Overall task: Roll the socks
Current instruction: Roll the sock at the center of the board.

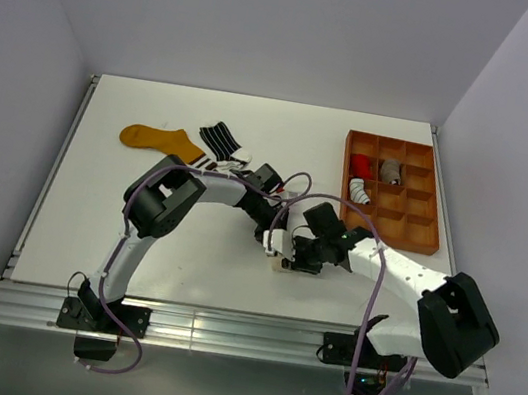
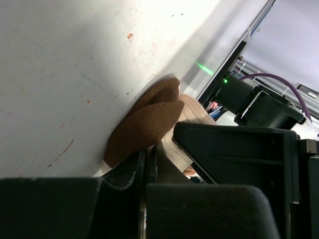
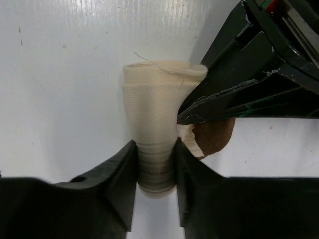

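Note:
A cream sock with a brown toe lies partly rolled on the white table, near the middle front. My right gripper is shut on its ribbed cuff end, a finger pressed on each side. My left gripper is shut, its tips pinching the sock at the brown toe. From above, both grippers meet over this sock, the left gripper from the far side and the right gripper from the right. A mustard sock and a black-and-white striped sock lie flat at the back left.
An orange-brown compartment tray stands at the back right, with red, grey and white rolled socks in its cells. Purple cables loop over both arms. The table's front rail runs under the arm bases.

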You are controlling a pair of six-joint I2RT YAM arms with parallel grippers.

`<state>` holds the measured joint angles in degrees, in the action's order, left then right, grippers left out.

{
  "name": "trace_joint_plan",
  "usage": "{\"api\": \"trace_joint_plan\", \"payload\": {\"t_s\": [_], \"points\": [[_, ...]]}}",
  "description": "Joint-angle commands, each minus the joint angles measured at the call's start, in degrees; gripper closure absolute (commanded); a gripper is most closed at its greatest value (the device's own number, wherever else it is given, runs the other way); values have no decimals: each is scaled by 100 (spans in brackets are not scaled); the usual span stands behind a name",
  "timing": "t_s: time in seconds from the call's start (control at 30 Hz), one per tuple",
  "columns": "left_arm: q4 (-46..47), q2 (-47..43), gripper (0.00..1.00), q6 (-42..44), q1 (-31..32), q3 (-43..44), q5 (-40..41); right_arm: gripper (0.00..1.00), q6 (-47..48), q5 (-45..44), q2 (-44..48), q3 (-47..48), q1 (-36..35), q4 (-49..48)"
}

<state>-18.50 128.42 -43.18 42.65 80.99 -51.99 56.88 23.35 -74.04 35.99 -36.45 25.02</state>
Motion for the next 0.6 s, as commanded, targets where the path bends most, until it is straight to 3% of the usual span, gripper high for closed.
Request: {"api": "trace_joint_plan", "payload": {"t_s": [0.0,0.07,0.17,0.3,0.57], "points": [[-655,491,100,407,68,-268,1270,68,-230,55,-251,338,-12,100],[-489,438,100,319,59,-329,1314,77,-283,204,-505,557,50,231],[-24,210,93,56,24,-513,1428,80,-222,503,-848,830,312,591],[741,-325,68,-357,-38,-830,1762,81,-64,793,-1296,1147,629,1161],[2394,-1415,59,-1060,-319,-1875,2587,82,182,1153,-2016,1656,1078,1909]]}}
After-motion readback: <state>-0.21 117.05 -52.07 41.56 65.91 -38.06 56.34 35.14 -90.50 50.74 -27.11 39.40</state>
